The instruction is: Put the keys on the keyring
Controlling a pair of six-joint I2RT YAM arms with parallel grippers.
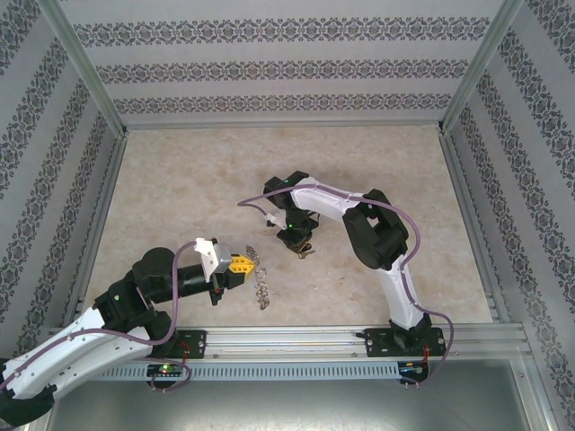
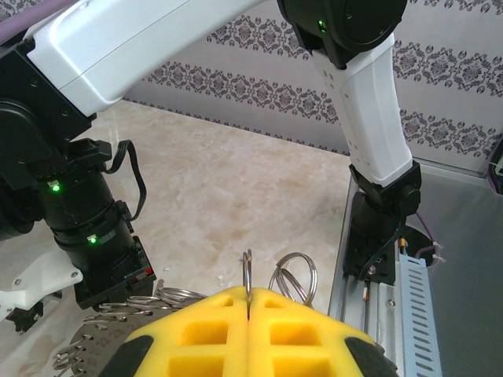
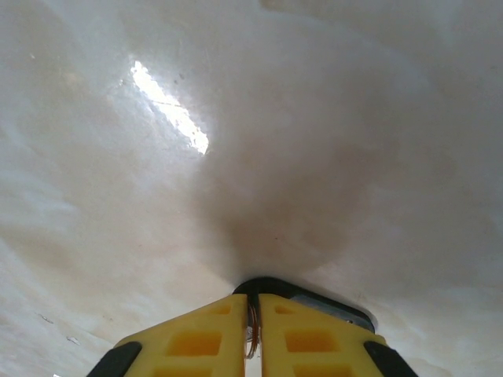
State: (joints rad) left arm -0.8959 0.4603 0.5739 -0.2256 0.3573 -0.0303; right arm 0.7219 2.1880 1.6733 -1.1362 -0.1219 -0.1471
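Your keyring (image 1: 262, 285) sits near the front of the table, left of centre. It is a flat grey metal plate (image 2: 85, 350) fringed with small wire loops. One thin loop stands upright, pinched edge-on between the pads of the left gripper (image 2: 247, 302), and two more loops rise just to its right. The rest of the ring trails off low and to the left. Your key (image 3: 275, 287) is tiny, with a dark rounded head and a short silvery blade running right. It is caught at the pad tips of the right gripper (image 3: 253, 305), against the pale tabletop.
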